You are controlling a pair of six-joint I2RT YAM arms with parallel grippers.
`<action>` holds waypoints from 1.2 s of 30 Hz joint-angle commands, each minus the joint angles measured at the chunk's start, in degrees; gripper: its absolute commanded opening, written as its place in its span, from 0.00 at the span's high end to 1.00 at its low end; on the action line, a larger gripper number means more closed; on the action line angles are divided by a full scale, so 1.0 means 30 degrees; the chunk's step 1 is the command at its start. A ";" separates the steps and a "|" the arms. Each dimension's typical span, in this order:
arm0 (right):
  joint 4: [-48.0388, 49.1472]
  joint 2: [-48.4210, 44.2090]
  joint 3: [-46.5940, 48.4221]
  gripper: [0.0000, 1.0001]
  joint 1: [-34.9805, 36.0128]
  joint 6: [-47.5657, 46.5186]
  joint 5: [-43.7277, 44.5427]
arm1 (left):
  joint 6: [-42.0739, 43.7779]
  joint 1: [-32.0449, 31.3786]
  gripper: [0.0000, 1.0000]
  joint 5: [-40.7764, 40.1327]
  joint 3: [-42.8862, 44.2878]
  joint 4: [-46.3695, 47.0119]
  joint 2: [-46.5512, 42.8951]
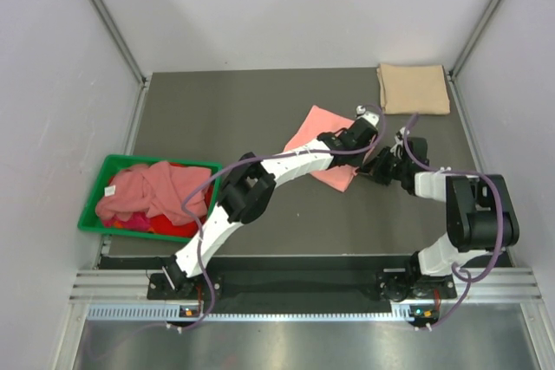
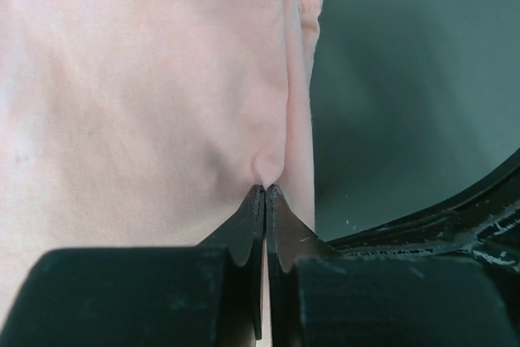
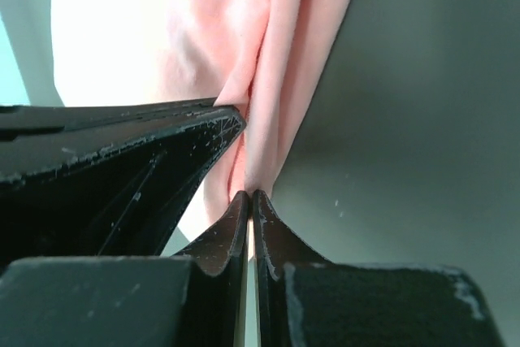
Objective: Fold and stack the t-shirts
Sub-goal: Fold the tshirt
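Observation:
A salmon-pink t-shirt [image 1: 314, 130] lies partly folded in the middle of the dark table. My left gripper [image 1: 359, 136] is at its right edge, shut on a pinch of the pink cloth [image 2: 162, 95]. My right gripper [image 1: 375, 169] is close beside it at the shirt's near right edge, shut on a fold of the same shirt [image 3: 276, 54]. A tan-beige t-shirt [image 1: 414, 88] lies folded flat at the far right corner. More pink and red shirts [image 1: 152, 192] are heaped in the bin on the left.
The green plastic bin [image 1: 94, 205] stands at the table's left near edge. White walls enclose the table [image 1: 225, 110] on the left, back and right. The left gripper's black finger [image 3: 122, 144] fills the left of the right wrist view.

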 commanded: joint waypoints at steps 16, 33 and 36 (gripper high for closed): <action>0.0987 -0.2415 -0.1021 1.00 0.0131 0.0916 -0.0560 | 0.0230 -0.0261 1.00 0.0167 -0.1738 0.1797 -0.3124; 0.5320 -0.3059 -0.4710 1.00 0.3030 0.4490 0.2395 | 0.0229 -0.0554 1.00 0.0663 -0.4257 0.3114 -0.4617; 0.6259 -0.3264 -0.5414 1.00 0.3090 0.4813 0.2808 | 0.0464 -0.0613 1.00 0.0927 -0.4989 0.3495 -0.4999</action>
